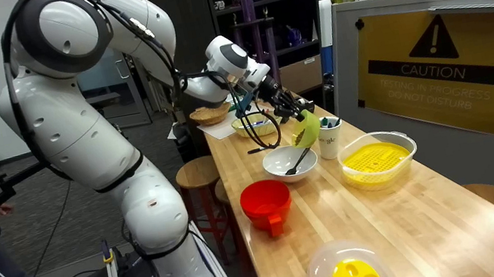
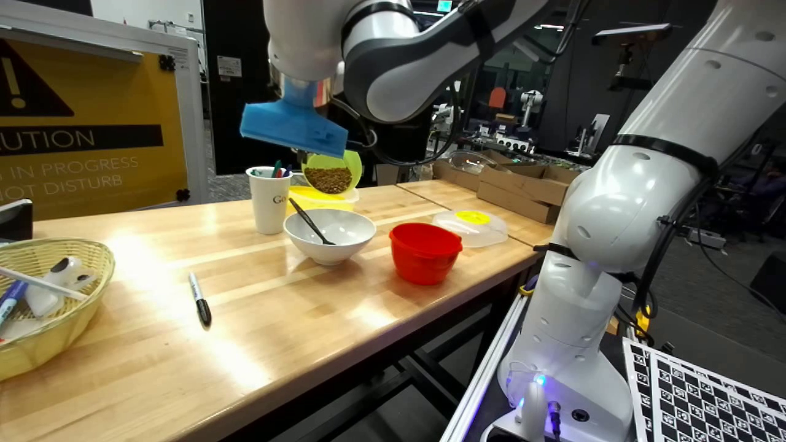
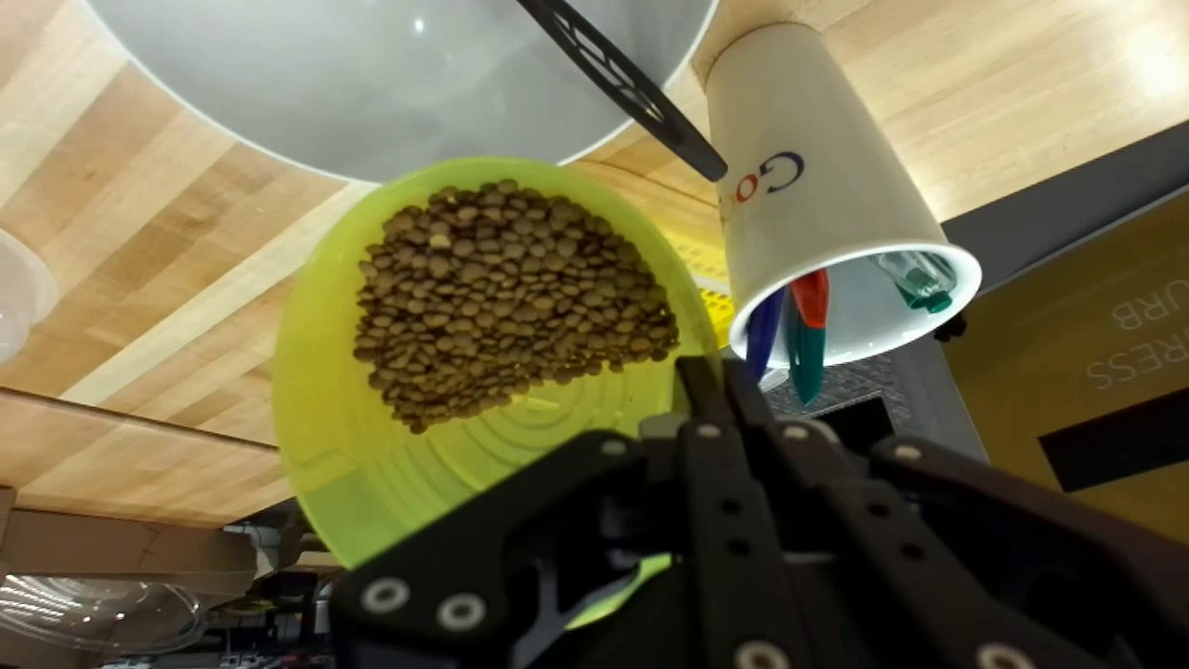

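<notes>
In an exterior view, the left end of the pale wooden desk (image 2: 147,368) bears one pale yellow woven basket (image 2: 73,325), with a blue-and-white marker (image 2: 11,298) among its contents. Next, lying on the wood, comes one grey marker with a black cap (image 2: 199,299). To its right stands one white paper cup with coloured lettering (image 2: 268,209), upright; it holds at least four pens (image 3: 806,348), as far as their overlap lets me count.

Just beside the cup, raised above the desk, is one yellow-green plastic bowl (image 3: 320,372), its rim clenched between the two jaws. It is tipped steeply, with many small brown lentils (image 3: 511,297) heaped inside toward the lower rim. Close below it sits one white ceramic bowl (image 2: 319,250), upright, with one black plastic utensil (image 2: 310,221) leaning in it. Behind these stands one clear plastic container (image 1: 407,165) with one yellow perforated tray (image 1: 377,156) inside.

Further right sits one red plastic bowl (image 2: 424,258), apart from the white one, then one translucent plastic lid with a yellow middle (image 2: 488,231), lying flat. At the far right rises one white robot arm (image 2: 568,313).
</notes>
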Robot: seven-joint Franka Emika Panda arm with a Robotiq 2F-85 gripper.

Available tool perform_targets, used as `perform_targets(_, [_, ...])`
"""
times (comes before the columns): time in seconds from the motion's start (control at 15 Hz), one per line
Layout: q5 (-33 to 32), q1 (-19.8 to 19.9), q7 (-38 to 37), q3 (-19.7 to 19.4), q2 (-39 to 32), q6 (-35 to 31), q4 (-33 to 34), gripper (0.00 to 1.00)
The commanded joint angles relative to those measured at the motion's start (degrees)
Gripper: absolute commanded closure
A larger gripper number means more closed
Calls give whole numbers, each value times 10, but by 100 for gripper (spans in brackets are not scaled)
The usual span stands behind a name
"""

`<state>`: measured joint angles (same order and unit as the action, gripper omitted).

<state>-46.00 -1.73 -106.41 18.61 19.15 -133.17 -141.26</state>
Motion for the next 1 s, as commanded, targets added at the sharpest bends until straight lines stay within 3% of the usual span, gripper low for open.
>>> perform_targets(0.0, [-33,-12,-50,4,13,25,-5,99])
perform_targets(0.93, [-113,-61,-161,9,3,119,1,99])
